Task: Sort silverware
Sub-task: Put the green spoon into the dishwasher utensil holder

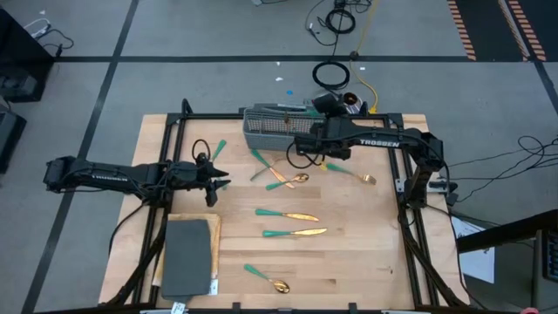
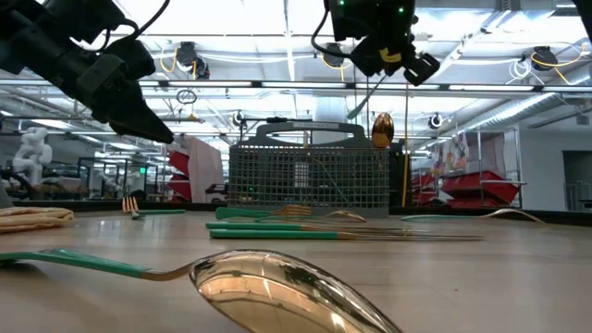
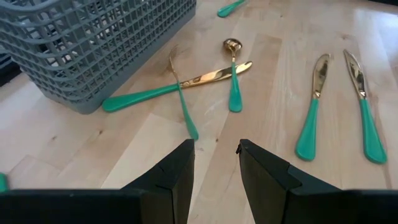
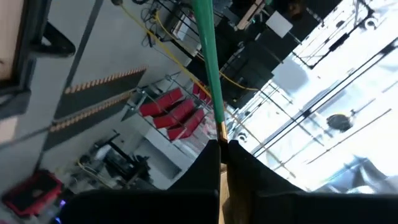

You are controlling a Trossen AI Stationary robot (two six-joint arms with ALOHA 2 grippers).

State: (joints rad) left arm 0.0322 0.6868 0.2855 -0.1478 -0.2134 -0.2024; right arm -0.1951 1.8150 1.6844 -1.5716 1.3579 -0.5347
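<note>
High view: most silverware (image 1: 296, 233) lies loose on the worktop (image 1: 366, 253), unsorted, near the caddy (image 1: 270, 128).

Left wrist view: left gripper (image 3: 214, 155), jaws open, faces crossed pieces, holding still above the table.

Right wrist view: right gripper (image 4: 222, 149), jaws clamped on a teal-handled piece (image 4: 207, 56), likely bound for the caddy.
</note>
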